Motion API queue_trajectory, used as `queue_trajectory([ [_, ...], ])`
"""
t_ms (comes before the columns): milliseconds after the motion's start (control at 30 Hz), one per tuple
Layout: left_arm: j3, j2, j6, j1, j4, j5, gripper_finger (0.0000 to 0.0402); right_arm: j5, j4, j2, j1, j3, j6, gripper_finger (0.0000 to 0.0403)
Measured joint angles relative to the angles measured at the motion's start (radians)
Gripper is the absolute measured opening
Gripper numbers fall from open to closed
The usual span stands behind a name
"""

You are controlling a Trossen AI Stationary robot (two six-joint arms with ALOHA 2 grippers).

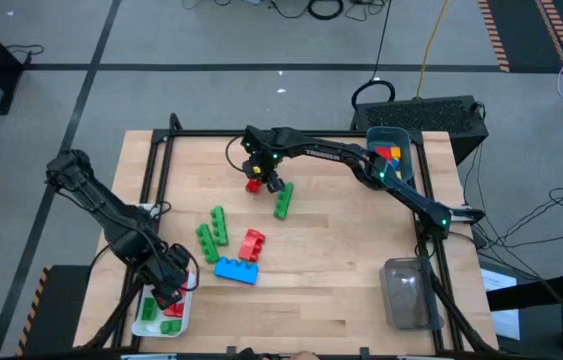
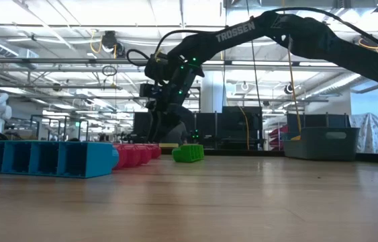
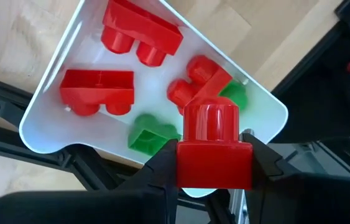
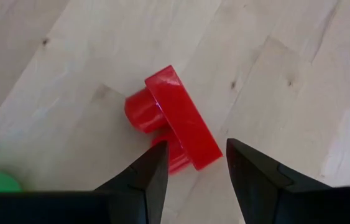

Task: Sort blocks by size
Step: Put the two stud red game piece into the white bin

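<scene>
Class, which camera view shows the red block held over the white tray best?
The left wrist view: the red block fills it, clamped in the left gripper above the white tray. The high view shows only a red speck there; the low and right wrist views miss it.

From my seat the only lettering I can read is the white brand word "TROSSEN", printed along the dark forearm link of the right arm (image 2: 235, 31) in the low view. In the high view the same link (image 1: 323, 154) carries a small white mark in that place, too small for me to read. I find no legible text, numbers or labels on the blocks, bins or table.
</scene>
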Motion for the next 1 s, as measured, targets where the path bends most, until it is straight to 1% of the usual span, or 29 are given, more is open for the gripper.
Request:
queue_trajectory([
  [167, 0.0, 0.021, 0.0, -0.016, 0.0, -0.012, 0.0105, 0.001, -0.001, 0.0, -0.001, 0.0, 0.027, 0.0148],
  [367, 0.0, 0.029, 0.001, -0.024, -0.002, -0.076, 0.0149, -0.005, -0.002, 0.0, -0.003, 0.0, 0.104, 0.0148],
  [433, 0.0, 0.029, 0.003, -0.024, -0.008, -0.093, 0.0163, -0.034, -0.005, 0.0, -0.007, 0.0, 0.138, 0.0148],
  [533, 0.0, 0.029, 0.016, -0.022, -0.074, -0.105, 0.0176, -0.053, -0.026, -0.008, -0.013, 0.0, 0.175, 0.0148],
  [600, 0.0, 0.028, 0.05, -0.015, -0.117, -0.131, 0.0179, -0.053, -0.034, -0.015, -0.016, 0.0, 0.196, 0.0148],
  [733, 0.0, 0.024, 0.134, 0.021, -0.179, -0.242, 0.0181, -0.048, -0.059, -0.054, -0.028, -0.001, 0.247, 0.0148],
  [900, 0.0, 0.023, 0.251, 0.099, -0.176, -0.464, 0.0181, -0.044, -0.128, -0.128, -0.048, -0.001, 0.288, 0.0148],
  [1000, 0.0, 0.023, 0.32, 0.162, -0.173, -0.575, 0.0181, -0.043, -0.156, -0.178, -0.059, 0.0, 0.321, 0.0148],
])
